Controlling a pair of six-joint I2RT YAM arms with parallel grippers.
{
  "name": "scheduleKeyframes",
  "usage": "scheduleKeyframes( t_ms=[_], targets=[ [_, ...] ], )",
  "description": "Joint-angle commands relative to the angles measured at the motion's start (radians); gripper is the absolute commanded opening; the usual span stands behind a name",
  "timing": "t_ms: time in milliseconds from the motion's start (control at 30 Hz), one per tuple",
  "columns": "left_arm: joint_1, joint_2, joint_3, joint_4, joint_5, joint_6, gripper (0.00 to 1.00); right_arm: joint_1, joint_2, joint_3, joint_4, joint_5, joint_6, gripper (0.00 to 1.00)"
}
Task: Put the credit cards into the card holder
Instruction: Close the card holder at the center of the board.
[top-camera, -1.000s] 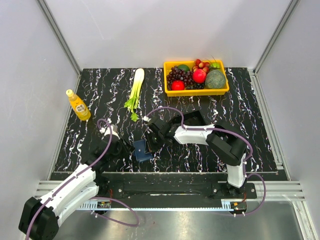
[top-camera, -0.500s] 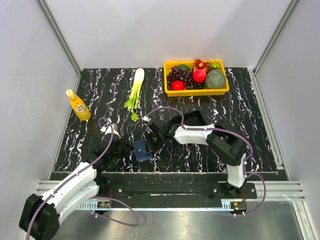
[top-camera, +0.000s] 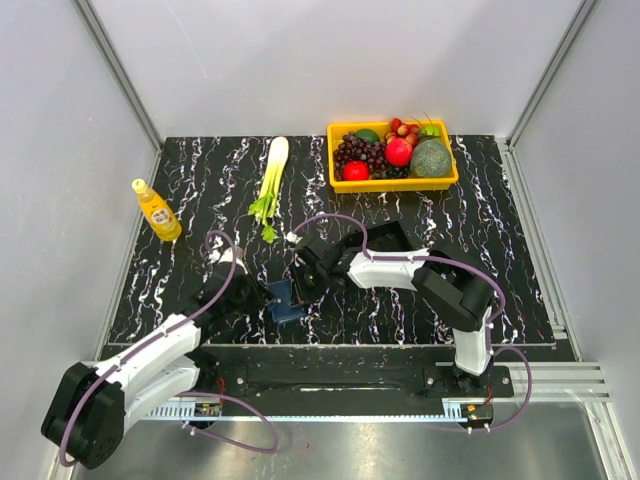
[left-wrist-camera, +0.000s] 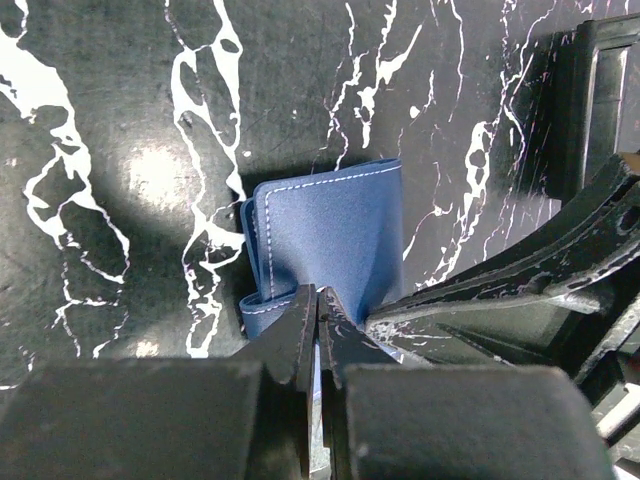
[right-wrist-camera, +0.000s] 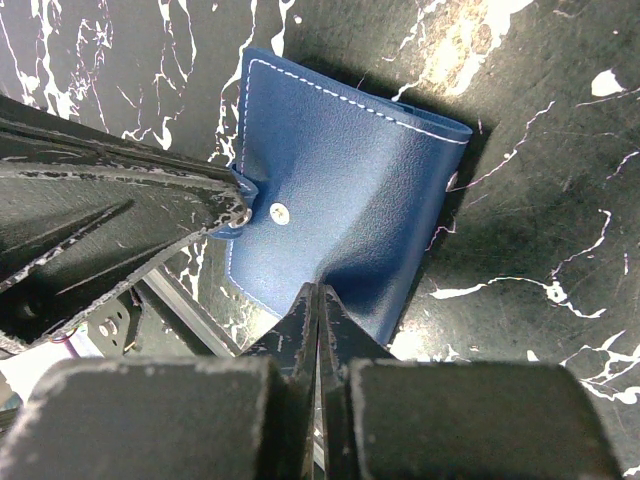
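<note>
The card holder (top-camera: 285, 300) is a small navy-blue wallet on the black marbled table, between my two grippers. My left gripper (top-camera: 264, 295) is shut on its left edge; in the left wrist view the closed tips (left-wrist-camera: 320, 305) pinch the curled near edge of the card holder (left-wrist-camera: 330, 230). My right gripper (top-camera: 300, 288) is shut on the opposite flap; in the right wrist view the leather of the card holder (right-wrist-camera: 340, 180) puckers into the closed tips (right-wrist-camera: 318, 295). A metal snap (right-wrist-camera: 279, 212) shows on the flap. The credit cards are out of view.
A yellow basket (top-camera: 394, 185) of fruit stands at the back right. A celery stalk (top-camera: 272, 172) lies at the back middle, and an orange drink bottle (top-camera: 157, 211) stands at the left. The table's near edge runs just below the card holder.
My left gripper has moved right to the card holder and closed on its edge. The right gripper has stayed shut on the other flap without moving.
</note>
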Motion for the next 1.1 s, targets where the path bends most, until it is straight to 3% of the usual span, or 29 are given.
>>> scheduleKeyframes(
  t_ms=[0,600,1067],
  targets=[
    [0.001,0.049,0.047,0.104,0.048,-0.007,0.0,0.013,0.043,0.004,-0.012,0.009,-0.012,0.02],
    [-0.033,0.21,0.11,0.134,0.086,0.051,0.0,0.014,0.071,0.003,-0.01,0.027,0.003,0.03],
    [-0.173,0.351,0.201,-0.024,-0.112,0.091,0.0,0.013,-0.033,-0.087,0.04,0.148,0.075,0.04]
  ],
)
